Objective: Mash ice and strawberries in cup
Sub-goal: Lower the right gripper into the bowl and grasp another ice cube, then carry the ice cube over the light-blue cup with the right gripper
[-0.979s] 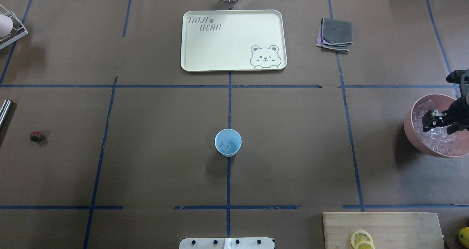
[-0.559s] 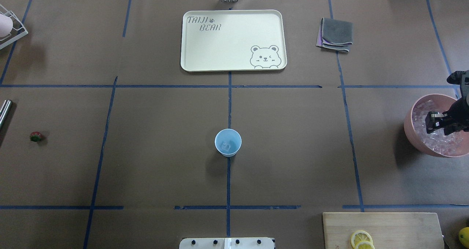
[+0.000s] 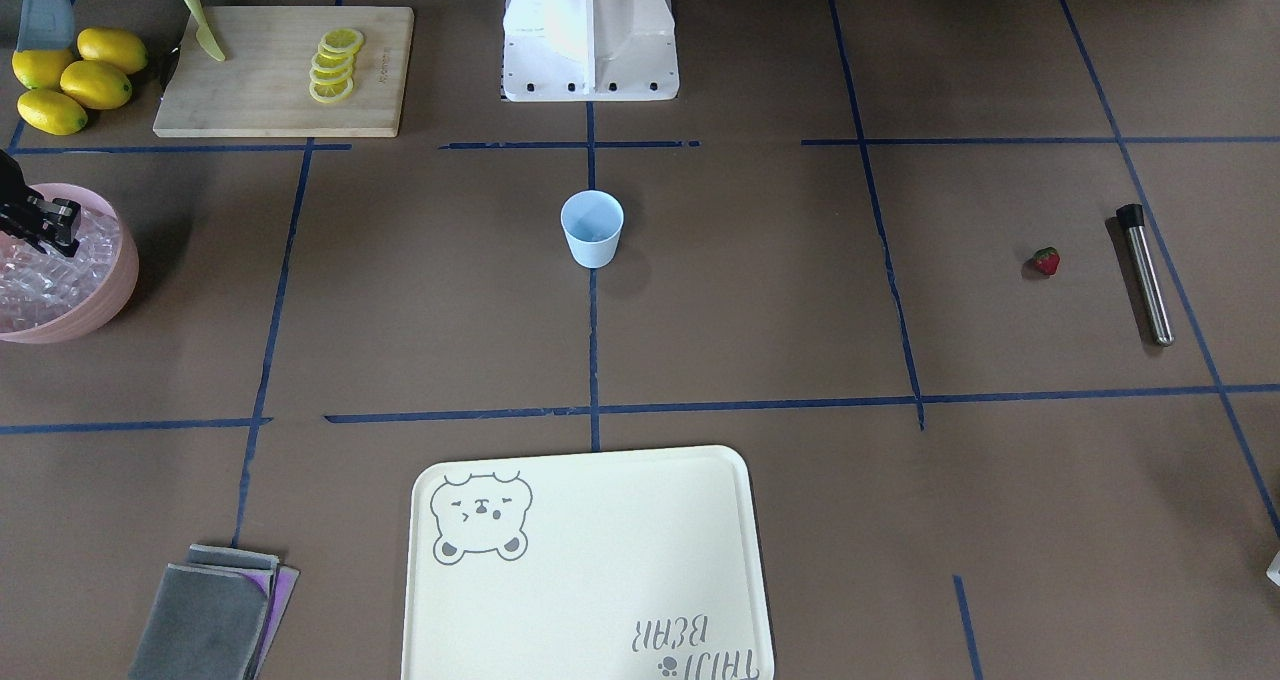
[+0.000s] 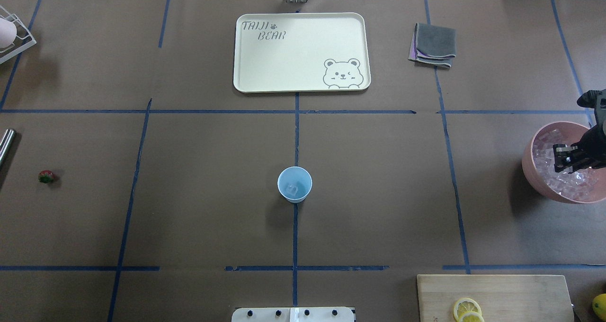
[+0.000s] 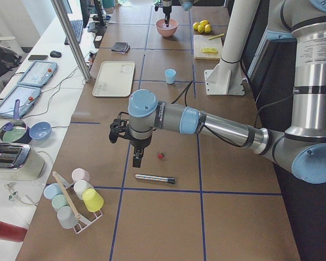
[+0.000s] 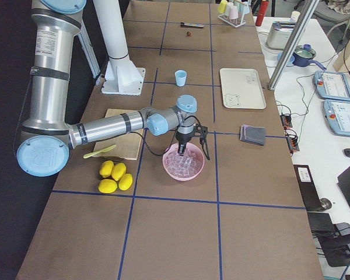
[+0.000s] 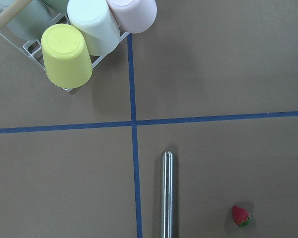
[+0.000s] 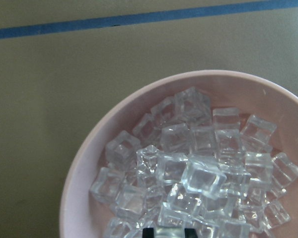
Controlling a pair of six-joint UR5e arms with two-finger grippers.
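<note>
Brown paper-covered worktop (image 4: 189, 194) crossed by blue tape lines. At its middle, upright and alone, a small pale-blue cup (image 4: 294, 183) with a single cube (image 4: 293, 188) lying at the bottom.

Far out on the robot's left side, a small red strawberry (image 4: 46, 176) with green leaves, lying on the bare paper near a metal rod (image 3: 1145, 275) and well apart from the cup. Above that spot, the left gripper (image 5: 137, 161), hanging clear of the worktop and pointing down. Cannot tell whether parted or closed, being seen only from the side camera. Further toward that end of the worktop, a wire rack (image 7: 34, 48) of upturned pastel tumblers (image 7: 67, 54).

On the robot's right side, a pink bowl (image 4: 530, 170) heaped with ice (image 8: 188, 173) in clear, glassy cubes. Right gripper (image 4: 559, 158) low inside the bowl, dark fingertips (image 8: 148, 232) down among the top cubes, jaws narrowly parted with ice showing in the gap.

Nearer the robot than the bowl, a wooden cutting board (image 3: 260, 90) carrying a row of lemon slices (image 3: 333, 65) and a pale green knife (image 3: 203, 28), with whole lemons (image 3: 95, 82) just beside it.

Along the edge farthest from the robot, a cream tray (image 4: 303, 57) printed with a bear and the words TAIJI BEAR, and a folded grey cloth (image 4: 434, 42) near it on the right-arm side.
</note>
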